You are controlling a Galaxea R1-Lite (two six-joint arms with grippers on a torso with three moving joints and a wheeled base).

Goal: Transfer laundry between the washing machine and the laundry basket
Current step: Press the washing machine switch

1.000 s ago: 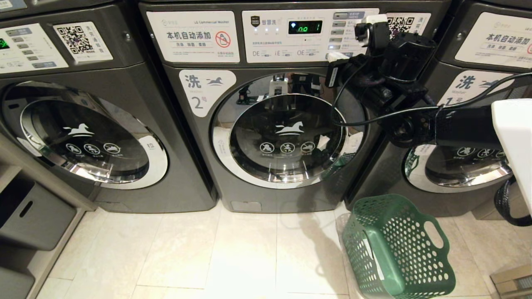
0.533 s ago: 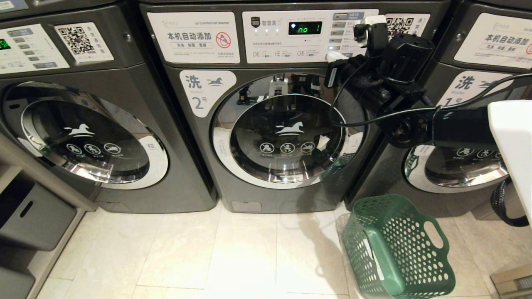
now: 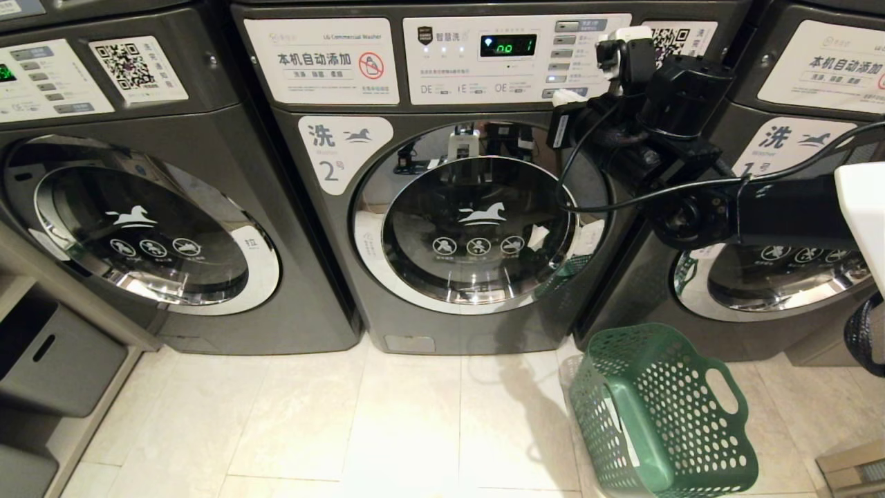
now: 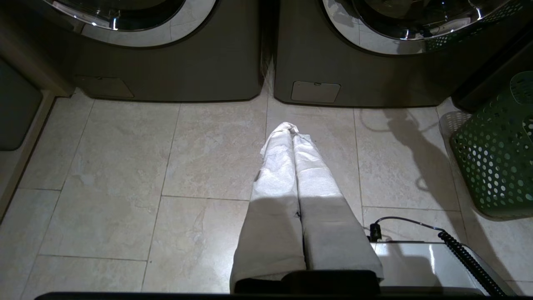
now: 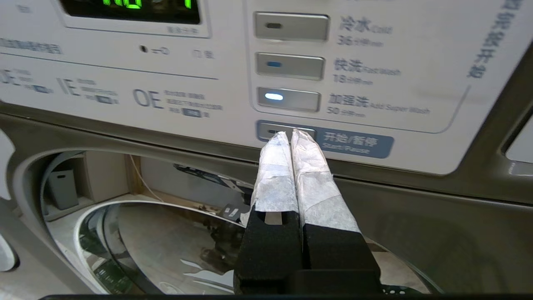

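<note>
Green laundry basket (image 3: 657,408): no clothes visible | washing machine (image 3: 442,207) door closed | right tool (image 5: 291,135) pinched together

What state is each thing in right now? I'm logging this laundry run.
washing machine: door closed, display lit.
Start/Pause button: right gripper tips at it.
right gripper: shut, holding nothing.
left gripper: shut, parked over the floor.
laundry basket: on the floor, tilted, looks empty.

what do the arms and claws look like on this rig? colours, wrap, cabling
Right claw: black base, two long tapering fingers wrapped in white cloth tape. Right arm: black links, white shell nearer the body, loose black cable looped along it. Left claw: same white wrap; coiled black cord beside it.
</note>
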